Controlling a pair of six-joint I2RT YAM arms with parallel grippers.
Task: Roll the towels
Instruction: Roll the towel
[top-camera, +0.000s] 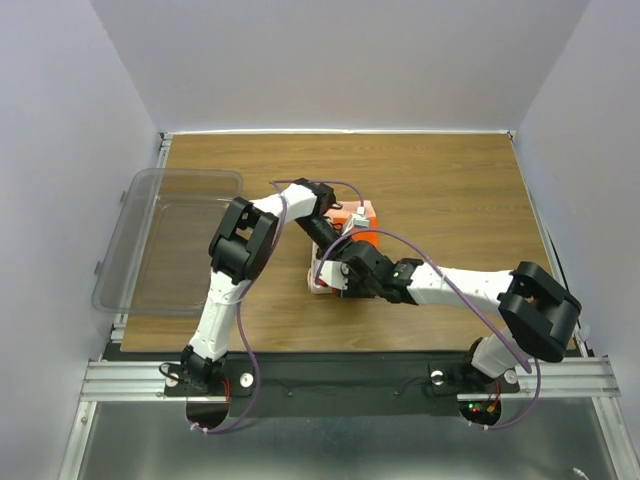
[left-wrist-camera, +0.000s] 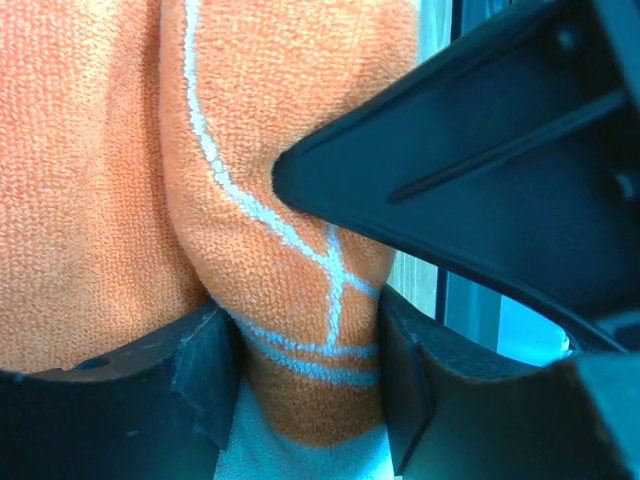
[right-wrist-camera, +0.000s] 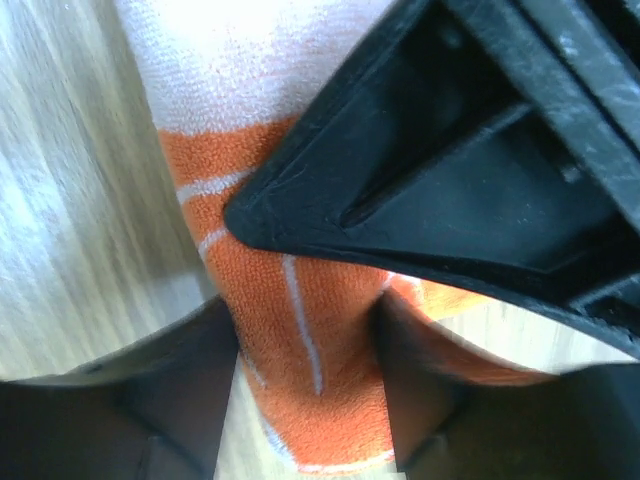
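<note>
Left jaws were opening and right jaws closing around the long orange cloth towel (top-camera: 362, 214), bunched mid-worktop (top-camera: 450, 180), three o'clock from the clear plastic tub (top-camera: 170, 240); rolling tidily wanted both turning together, edges level.

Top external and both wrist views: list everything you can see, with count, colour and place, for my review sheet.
towel: one, orange with a white part, mid-table between the two tools, bunched up
tub: one, clear plastic, left edge of the table, overhanging it
table: one, brown wood grain, fills the middle of the top view
rail: one, silver metal, along the near edge
left arm: one, white and black, reaching to the towel's near end
right arm: one, white and black, reaching to the towel's near end
left tool: one, black, open around an orange fold
right tool: one, black, closing on the orange edge
</note>
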